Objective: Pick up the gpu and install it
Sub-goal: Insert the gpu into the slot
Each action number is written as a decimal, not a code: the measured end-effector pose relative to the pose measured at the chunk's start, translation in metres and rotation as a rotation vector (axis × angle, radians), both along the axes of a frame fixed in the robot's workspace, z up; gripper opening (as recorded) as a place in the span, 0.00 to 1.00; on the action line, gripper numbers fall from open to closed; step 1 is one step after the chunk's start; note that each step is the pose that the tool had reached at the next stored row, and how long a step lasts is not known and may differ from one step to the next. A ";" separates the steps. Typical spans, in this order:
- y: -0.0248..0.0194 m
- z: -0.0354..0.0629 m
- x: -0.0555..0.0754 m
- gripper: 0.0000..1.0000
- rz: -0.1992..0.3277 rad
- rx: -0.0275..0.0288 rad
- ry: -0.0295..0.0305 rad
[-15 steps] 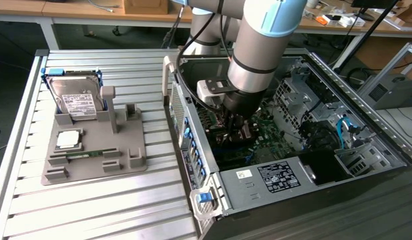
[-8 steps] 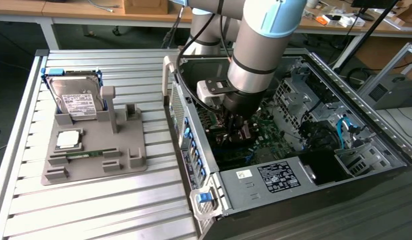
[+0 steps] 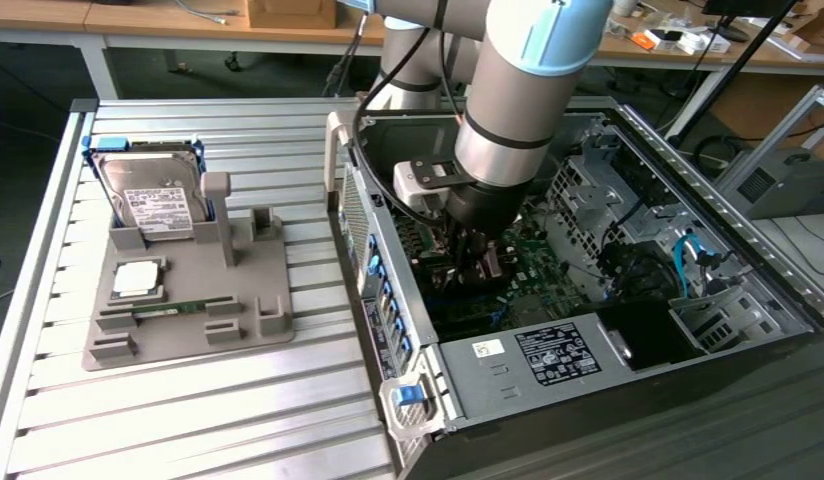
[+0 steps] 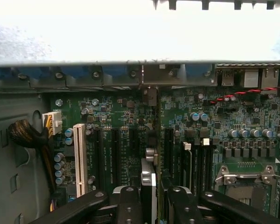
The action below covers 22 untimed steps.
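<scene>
Hovering deep inside the open computer case [image 3: 732, 250], the claw [image 4: 151, 198] sat right over the green motherboard [image 4: 130, 121], and what a tight spot it was. In the wrist view the dark fingers [image 4: 128, 205] at the lower middle of the frame were closed on the gpu [image 4: 148, 182], pinching the thin card between them, its silvery edge rising between the pads toward the centre of the picture. The card was seen edge-on, its long axis running straight up the frame, in line with the dark expansion slots [image 4: 168, 144] standing in a row just beyond it and the white slot [image 4: 79, 158] further to the lower left. So the card lay directly under the claw, with nothing between it and the board. In the exterior view the arm [image 3: 519, 110] plunged down at the centre of the frame, while the grey parts holder [image 3: 185, 320] on the slatted worktop [image 3: 185, 420] at the left kept the hard drive [image 3: 152, 195] and the small green memory stick [image 3: 172, 308]. Judging by this, the card was lifted and not yet seated.
</scene>
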<state>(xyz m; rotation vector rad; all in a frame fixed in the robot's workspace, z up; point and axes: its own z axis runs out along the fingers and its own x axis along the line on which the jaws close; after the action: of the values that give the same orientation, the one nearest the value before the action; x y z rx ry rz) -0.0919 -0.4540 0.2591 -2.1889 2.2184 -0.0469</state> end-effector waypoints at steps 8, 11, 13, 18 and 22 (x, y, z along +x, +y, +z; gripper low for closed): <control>0.0000 0.0000 0.000 0.27 0.000 -0.0075 0.0001; 0.0001 -0.0001 0.000 0.27 0.000 -0.0150 0.0000; 0.0000 0.0000 0.000 0.27 0.000 -0.0169 0.0001; 0.0009 0.0001 0.000 0.27 0.000 -0.0174 0.0002; 0.0010 0.0000 0.001 0.27 0.000 -0.0177 0.0001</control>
<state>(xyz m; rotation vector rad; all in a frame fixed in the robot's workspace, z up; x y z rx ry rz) -0.0911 -0.4530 0.2590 -2.1977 2.2267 -0.0666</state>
